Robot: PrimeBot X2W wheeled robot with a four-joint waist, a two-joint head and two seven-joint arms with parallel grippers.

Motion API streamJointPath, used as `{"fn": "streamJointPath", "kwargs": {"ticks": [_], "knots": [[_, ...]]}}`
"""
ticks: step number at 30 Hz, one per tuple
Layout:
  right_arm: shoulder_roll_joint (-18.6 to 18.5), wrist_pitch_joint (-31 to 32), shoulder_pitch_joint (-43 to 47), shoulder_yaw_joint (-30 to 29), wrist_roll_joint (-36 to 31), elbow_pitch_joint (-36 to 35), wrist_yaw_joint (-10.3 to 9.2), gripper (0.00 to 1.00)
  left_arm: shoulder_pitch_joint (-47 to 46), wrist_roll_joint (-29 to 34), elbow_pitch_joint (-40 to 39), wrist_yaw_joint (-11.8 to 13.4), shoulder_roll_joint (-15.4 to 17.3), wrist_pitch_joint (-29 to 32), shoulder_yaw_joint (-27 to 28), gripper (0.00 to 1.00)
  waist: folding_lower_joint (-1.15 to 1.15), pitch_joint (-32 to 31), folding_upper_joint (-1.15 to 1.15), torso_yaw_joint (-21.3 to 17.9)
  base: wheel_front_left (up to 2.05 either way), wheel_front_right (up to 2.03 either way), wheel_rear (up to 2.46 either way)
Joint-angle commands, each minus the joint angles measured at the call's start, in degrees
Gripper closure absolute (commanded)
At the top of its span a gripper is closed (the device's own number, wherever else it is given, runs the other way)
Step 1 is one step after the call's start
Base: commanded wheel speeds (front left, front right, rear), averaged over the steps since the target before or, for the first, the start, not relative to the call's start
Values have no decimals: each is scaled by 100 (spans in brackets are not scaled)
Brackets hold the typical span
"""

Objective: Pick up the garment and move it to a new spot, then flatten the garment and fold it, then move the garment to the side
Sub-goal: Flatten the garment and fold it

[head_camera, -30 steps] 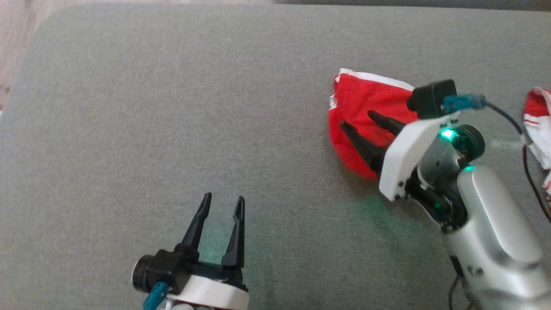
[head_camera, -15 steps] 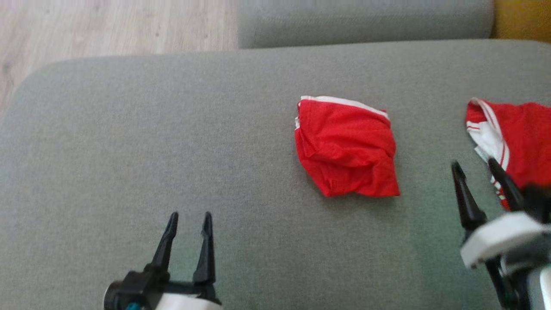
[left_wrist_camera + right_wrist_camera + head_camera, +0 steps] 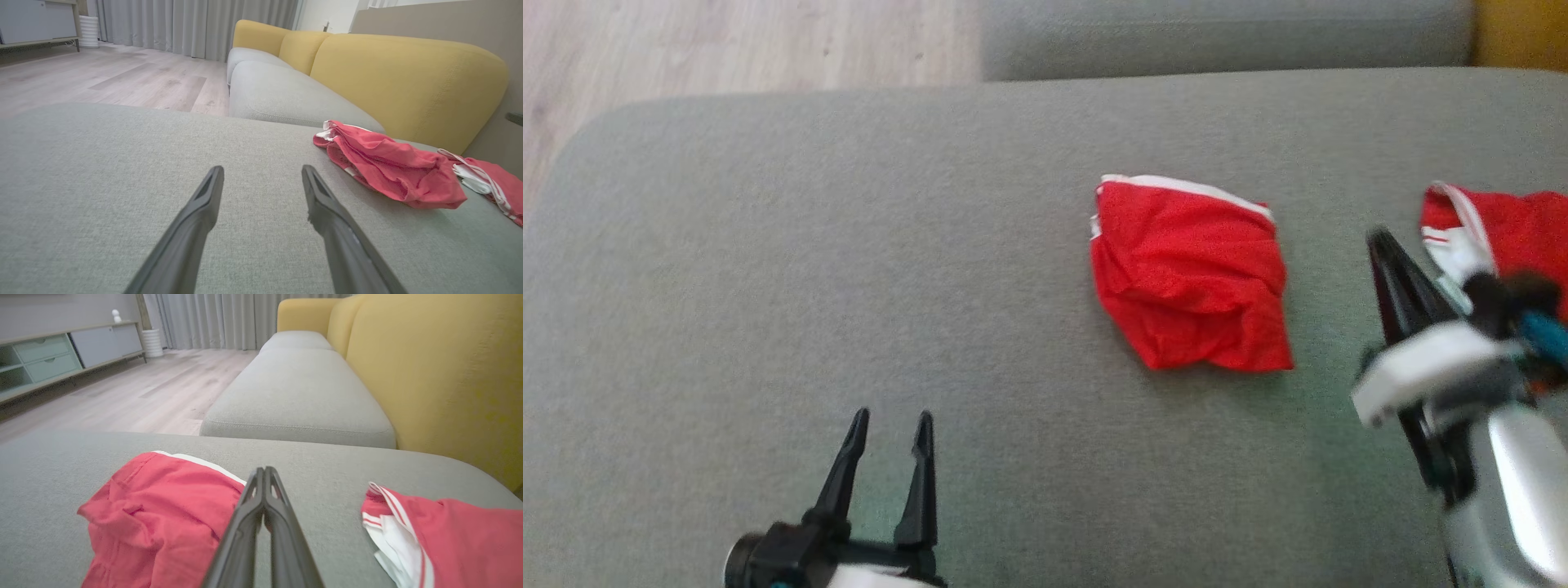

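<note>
— On the grey sofa seat [image 3: 768,286], what is shown in the head view?

— A red garment [image 3: 1188,273], folded into a compact wad with a white band along its far edge, is seen lying right of centre. A second red-and-white garment [image 3: 1503,224] is laid near the right edge, well apart from it. The right hand [image 3: 1379,241] is raised between the two, its fingers pressed together with nothing pinched. The left hand [image 3: 892,416] is held at the lower left, fingers spread, well clear of the cloth.

— Why are things judged to be placed so?

— The red garment lies free and already folded. The right hand is therefore probably empty on purpose, and the left is parked out of the way.

— What is added by the left wrist view?

— The spread fingers are seen over bare seat. The folded garment is shown to the right as a low, rumpled heap, a thickness that cannot be read from above. A yellow backrest [image 3: 408,77] is revealed behind it.

— And by the right wrist view?

— The fingers are seen meeting at the tips and pointing at the gap between the garments, with no cloth caught between them. A wooden floor [image 3: 163,388] and a low cabinet [image 3: 61,351] are also shown beyond the sofa.
</note>
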Motion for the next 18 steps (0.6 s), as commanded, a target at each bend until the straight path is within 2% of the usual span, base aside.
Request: {"fn": "streamJointPath", "kwargs": {"ticks": [1,4,5,8,9,12,18], "knots": [[-196,101,-767,425,78,164,42,100,-356,91,-116,-91,-69,-55,158,0,-1,201,0,205,0,0,0],[-276,242,-1388,852,220,804,42,100,-475,138,-39,-172,-124,-55,125,0,-1,328,0,392,0,0,0],[-276,242,-1388,852,220,804,42,100,-475,138,-39,-172,-124,-55,125,0,-1,328,0,392,0,0,0],[-397,295,-1937,1412,367,1671,42,100,-544,159,49,-229,-188,-55,79,0,-1,413,0,631,0,0,0],[-397,295,-1937,1412,367,1671,42,100,-544,159,49,-229,-188,-55,79,0,-1,413,0,631,0,0,0],[-450,293,-2226,1865,596,2349,42,100,-542,165,100,-242,-221,-55,100,0,-1,450,0,754,0,0,0],[-586,262,-2224,2582,1025,2684,42,100,-490,175,85,-230,-243,-55,218,0,-1,422,0,741,0,0,0]]}}
